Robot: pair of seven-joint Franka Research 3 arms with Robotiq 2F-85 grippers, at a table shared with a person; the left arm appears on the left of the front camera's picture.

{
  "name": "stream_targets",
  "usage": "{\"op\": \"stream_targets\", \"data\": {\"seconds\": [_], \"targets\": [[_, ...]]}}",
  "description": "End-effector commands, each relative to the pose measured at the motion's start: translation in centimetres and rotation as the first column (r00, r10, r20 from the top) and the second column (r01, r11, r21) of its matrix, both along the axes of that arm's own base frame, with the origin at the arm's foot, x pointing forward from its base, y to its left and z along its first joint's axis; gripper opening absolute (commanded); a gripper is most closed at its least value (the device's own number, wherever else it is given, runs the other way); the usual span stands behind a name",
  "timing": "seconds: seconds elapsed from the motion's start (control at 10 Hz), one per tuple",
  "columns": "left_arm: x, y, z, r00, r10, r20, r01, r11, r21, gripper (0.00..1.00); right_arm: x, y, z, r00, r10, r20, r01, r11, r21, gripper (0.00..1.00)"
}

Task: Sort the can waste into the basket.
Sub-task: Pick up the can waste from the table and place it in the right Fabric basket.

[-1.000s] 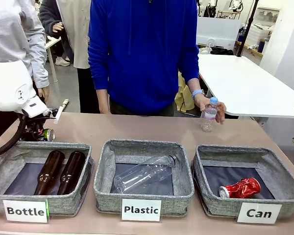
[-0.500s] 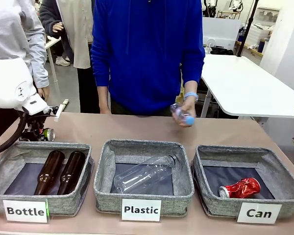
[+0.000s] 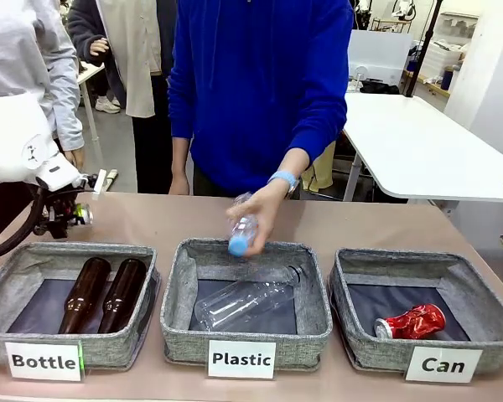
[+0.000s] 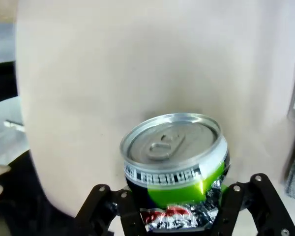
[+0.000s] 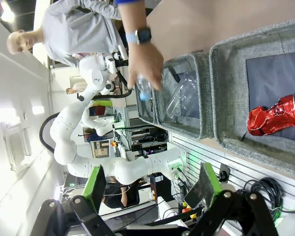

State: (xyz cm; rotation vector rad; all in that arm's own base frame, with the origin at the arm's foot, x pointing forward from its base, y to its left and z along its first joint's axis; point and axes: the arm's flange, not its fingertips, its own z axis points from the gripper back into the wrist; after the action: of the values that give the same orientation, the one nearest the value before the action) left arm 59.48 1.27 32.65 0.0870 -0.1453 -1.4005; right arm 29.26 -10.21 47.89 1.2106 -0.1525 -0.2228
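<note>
The green can (image 4: 174,162), silver top with its lower body crumpled, sits pinched in the left claw (image 4: 179,216) above the tabletop (image 4: 137,73). The Can basket (image 3: 478,306) lies far across; a dented grip may slip in transit. The right claw (image 5: 152,189) hangs spread.

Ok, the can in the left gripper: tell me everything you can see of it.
The can is aluminium with a silver lid, its pull tab flat and unopened by the look of it. Its side is black and bright green with a band of white lettering; the lower part looks crumpled, showing red and silver. The left gripper clamps it low down between both fingers, lid facing the wrist camera, bare tan table behind. In the front view it peeks out at the gripper, held just behind the far rim of the Bottle basket.
</note>
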Motion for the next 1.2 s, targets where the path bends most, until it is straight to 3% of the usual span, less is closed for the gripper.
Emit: {"op": "stream_targets", "data": {"seconds": [0.0,0.1,0.2,0.3,0.6,0.7,0.8,0.9,1.0,1.1], "targets": [[-3.2,0.7,5.2,0.996,0.066,0.068,-0.06,0.994,-0.091,0.0,0.2,-0.1,0.1,1.0,-0.009,0.017,0.009,1.0,-0.001,1.0],[-5.6,1.8,9.4,0.995,0.074,0.065,-0.063,0.985,-0.162,0.0,0.2,-0.1,0.1,1.0,-0.009,0.017,0.009,1.0,-0.001,1.0],[-9.1,3.3,13.4,0.999,0.02,0.043,-0.009,0.972,-0.236,0.0,0.2,-0.1,0.1,1.0,-0.009,0.017,0.009,1.0,-0.001,1.0],[-12.5,4.5,15.6,0.993,-0.091,0.077,0.11,0.952,-0.287,0.0,0.2,-0.1,0.1,1.0,-0.009,0.017,0.009,1.0,-0.001,1.0],[-21.4,7.0,17.3,0.953,-0.27,0.134,0.299,0.904,-0.306,0.0,0.2,-0.1,0.1,1.0,-0.009,0.017,0.009,1.0,-0.001,1.0],[-22.7,6.3,16.8,0.96,-0.229,0.161,0.269,0.913,-0.306,0.0,0.2,-0.1,0.1,1.0,-0.009,0.017,0.009,1.0,-0.001,1.0],[-22.5,5.1,16.1,0.961,-0.245,0.13,0.274,0.908,-0.316,0.0,0.2,-0.1,0.1,1.0,-0.009,0.017,0.009,1.0,-0.001,1.0],[-21.2,3.9,15.9,0.975,-0.197,0.101,0.22,0.914,-0.341,0.0,0.2,-0.1,0.1,1.0,-0.009,0.017,0.009,1.0,-0.001,1.0],[-23.2,6.6,17.1,0.959,-0.249,0.139,0.281,0.902,-0.329,0.0,0.2,-0.1,0.1,1.0,-0.009,0.017,0.009,1.0,-0.001,1.0],[-23.2,6.6,17.1,0.959,-0.249,0.139,0.281,0.902,-0.329,0.0,0.2,-0.1,0.1,1.0,-0.009,0.017,0.009,1.0,-0.001,1.0]]}}
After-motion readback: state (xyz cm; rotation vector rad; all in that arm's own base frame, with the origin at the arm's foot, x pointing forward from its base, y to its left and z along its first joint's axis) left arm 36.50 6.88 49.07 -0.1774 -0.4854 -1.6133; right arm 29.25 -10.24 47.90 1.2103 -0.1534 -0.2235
